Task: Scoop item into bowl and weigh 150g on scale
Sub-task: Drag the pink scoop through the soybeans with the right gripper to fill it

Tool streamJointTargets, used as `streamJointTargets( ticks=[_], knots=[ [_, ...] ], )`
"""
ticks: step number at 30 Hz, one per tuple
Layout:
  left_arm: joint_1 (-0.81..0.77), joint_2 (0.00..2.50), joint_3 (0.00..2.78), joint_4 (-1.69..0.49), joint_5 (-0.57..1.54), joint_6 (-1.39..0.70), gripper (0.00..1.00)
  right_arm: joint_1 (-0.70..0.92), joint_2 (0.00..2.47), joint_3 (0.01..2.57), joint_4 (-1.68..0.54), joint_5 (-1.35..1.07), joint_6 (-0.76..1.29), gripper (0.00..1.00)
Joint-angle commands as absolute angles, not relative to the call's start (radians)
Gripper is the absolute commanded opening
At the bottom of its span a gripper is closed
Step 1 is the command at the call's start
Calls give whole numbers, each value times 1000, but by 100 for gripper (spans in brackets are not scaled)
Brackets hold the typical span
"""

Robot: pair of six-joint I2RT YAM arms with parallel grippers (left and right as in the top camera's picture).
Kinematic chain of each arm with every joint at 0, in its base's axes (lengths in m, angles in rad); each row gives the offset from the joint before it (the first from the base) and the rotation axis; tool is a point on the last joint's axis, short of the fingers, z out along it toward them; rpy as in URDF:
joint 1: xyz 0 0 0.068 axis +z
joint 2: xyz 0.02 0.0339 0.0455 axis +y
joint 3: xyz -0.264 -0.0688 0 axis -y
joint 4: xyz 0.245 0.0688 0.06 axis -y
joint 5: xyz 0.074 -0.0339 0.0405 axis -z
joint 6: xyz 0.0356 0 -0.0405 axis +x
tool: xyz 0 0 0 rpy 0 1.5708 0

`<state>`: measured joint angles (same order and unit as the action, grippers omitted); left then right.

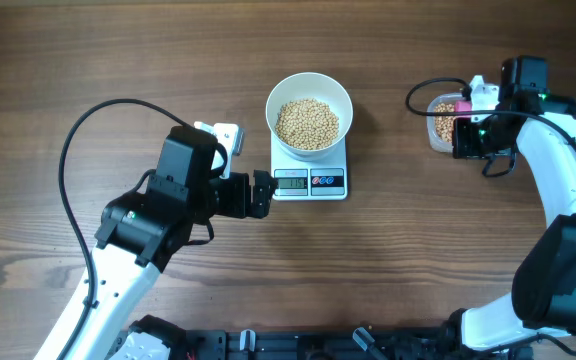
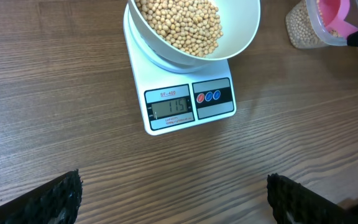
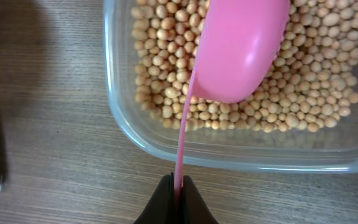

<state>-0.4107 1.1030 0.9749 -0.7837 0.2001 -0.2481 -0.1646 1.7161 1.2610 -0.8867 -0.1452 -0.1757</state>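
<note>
The white bowl point(image 1: 309, 85) stands on the scale point(image 1: 309, 181) at the table's middle, with tan beans point(image 1: 307, 123) heaped inside. In the left wrist view the scale's display point(image 2: 171, 107) shows what looks like 115, below the bowl point(image 2: 241, 25) and its beans point(image 2: 179, 22). My left gripper point(image 1: 263, 193) is open and empty just left of the scale, its fingertips point(image 2: 55, 199) far apart over bare wood. My right gripper point(image 3: 178, 186) is shut on the thin handle of the pink scoop point(image 3: 241, 50). The scoop hangs bowl-down over the beans point(image 3: 160, 68) in the clear tub point(image 3: 229, 152).
The clear tub point(image 1: 443, 122) sits at the right, back from the scale, and the right arm point(image 1: 558, 170) reaches over it from the right. A black cable point(image 1: 98, 120) loops over the left arm. Brown wooden tabletop point(image 1: 418, 260) lies all around.
</note>
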Motion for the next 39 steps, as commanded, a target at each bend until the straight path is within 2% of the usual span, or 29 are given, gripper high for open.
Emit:
streamJointTargets(
  ticks=[1, 9, 21, 34, 39],
  knots=[
    [-415, 1100, 978, -781, 212, -239, 100, -157, 1731, 1246, -897, -220, -210, 4],
    [-415, 1100, 978, -781, 212, -239, 100, -170, 1731, 1186, -869, -230, -236, 4],
    [-415, 1100, 978, -781, 212, -239, 100, -237, 1731, 1179, -850, -374, -205, 4],
    [-415, 1100, 978, -781, 212, -239, 100, -374, 1731, 1178, -845, -611, -207, 4],
    [-415, 1100, 978, -781, 212, -239, 100, -407, 1731, 1168, -846, -628, -206, 4]
  ],
)
